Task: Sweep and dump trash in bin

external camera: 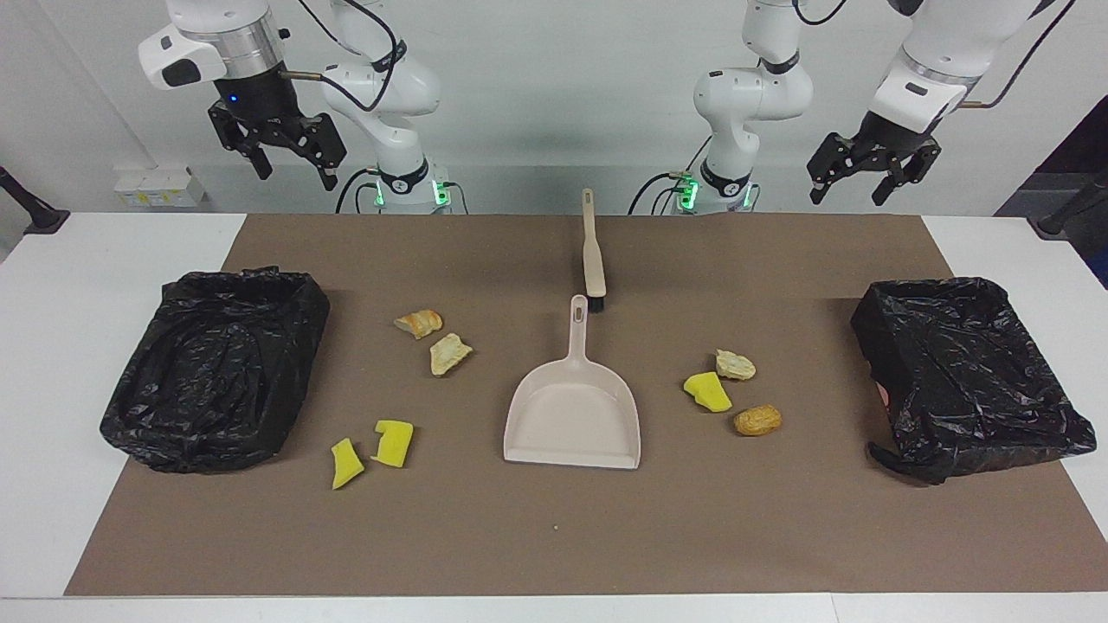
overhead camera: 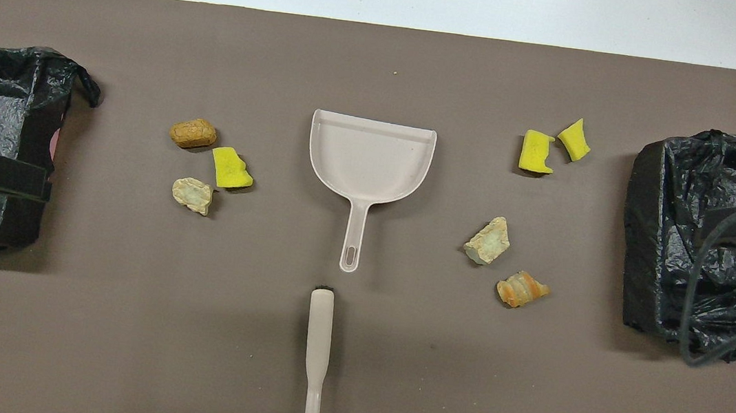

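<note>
The trash is several small scraps on the brown mat. Toward the right arm's end lie an orange-tan lump [external camera: 418,323], a tan lump [external camera: 450,353] and two yellow chunks [external camera: 394,442]. Toward the left arm's end lie a tan lump [external camera: 735,364], a yellow chunk [external camera: 707,391] and a brown lump [external camera: 757,420]. A beige dustpan [external camera: 573,420] rests mid-mat, handle toward the robots. A beige brush [external camera: 594,260] lies just nearer to the robots. My right gripper [external camera: 294,173] and left gripper [external camera: 853,195] both hang open and empty, high above the table's ends.
A bin lined with a black bag [external camera: 173,433] stands at the right arm's end. A second black-bagged bin [external camera: 1021,433] stands at the left arm's end. White table [external camera: 78,260] borders the brown mat [external camera: 554,536].
</note>
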### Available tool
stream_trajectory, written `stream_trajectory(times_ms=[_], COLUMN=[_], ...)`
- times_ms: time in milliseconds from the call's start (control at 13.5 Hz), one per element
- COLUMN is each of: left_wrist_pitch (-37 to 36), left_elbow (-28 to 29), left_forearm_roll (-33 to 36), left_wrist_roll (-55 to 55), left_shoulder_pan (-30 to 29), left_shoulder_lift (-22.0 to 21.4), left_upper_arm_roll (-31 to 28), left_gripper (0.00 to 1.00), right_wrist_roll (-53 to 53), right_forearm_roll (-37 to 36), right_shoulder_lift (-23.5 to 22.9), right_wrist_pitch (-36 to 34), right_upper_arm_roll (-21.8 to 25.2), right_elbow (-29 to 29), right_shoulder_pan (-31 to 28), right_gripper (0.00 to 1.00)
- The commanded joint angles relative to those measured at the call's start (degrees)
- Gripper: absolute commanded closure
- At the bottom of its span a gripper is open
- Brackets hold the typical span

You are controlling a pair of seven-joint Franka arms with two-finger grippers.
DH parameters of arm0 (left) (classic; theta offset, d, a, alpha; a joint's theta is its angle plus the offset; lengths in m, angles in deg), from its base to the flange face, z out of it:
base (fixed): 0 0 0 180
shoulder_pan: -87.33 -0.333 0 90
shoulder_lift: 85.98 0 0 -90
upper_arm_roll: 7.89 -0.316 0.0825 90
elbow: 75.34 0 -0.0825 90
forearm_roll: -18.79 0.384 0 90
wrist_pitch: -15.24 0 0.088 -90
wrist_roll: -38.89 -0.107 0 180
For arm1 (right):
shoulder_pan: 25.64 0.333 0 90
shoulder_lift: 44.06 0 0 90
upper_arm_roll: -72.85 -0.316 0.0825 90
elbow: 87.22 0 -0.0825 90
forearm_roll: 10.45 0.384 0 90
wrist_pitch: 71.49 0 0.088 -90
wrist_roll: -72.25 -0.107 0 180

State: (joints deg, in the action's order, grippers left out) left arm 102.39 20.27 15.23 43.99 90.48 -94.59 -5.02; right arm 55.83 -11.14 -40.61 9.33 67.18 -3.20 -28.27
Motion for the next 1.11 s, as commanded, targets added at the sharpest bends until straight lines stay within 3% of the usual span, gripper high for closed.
stream_trajectory(times_ms=[0,742,1039], left_wrist_pitch=[0.82,0.73,1.44], left_elbow=[1.51,0.54,1.59], left_forearm_roll=[-0.74,-0.39,-0.83], left_wrist_roll=[0.26,1.31,2.81], left_shoulder_pan=[-0.34,-0.43,3.25], left_shoulder_lift=[-1.31,-0.96,-1.4], left_upper_arm_roll=[0.04,0.04,2.23], left_gripper=[0.0,0.0,0.0], right_wrist_roll=[1.21,1.21,1.38], right_forearm_roll=[1.58,1.58,1.58], right_shoulder_lift=[1.13,1.13,1.21], right_wrist_pitch=[-0.14,-0.22,-0.49], right_upper_arm_roll=[-0.04,0.04,-0.13], right_elbow=[1.06,1.06,1.06], right_shoulder_pan=[-0.8,-0.71,-0.71], right_gripper=[0.0,0.0,0.0])
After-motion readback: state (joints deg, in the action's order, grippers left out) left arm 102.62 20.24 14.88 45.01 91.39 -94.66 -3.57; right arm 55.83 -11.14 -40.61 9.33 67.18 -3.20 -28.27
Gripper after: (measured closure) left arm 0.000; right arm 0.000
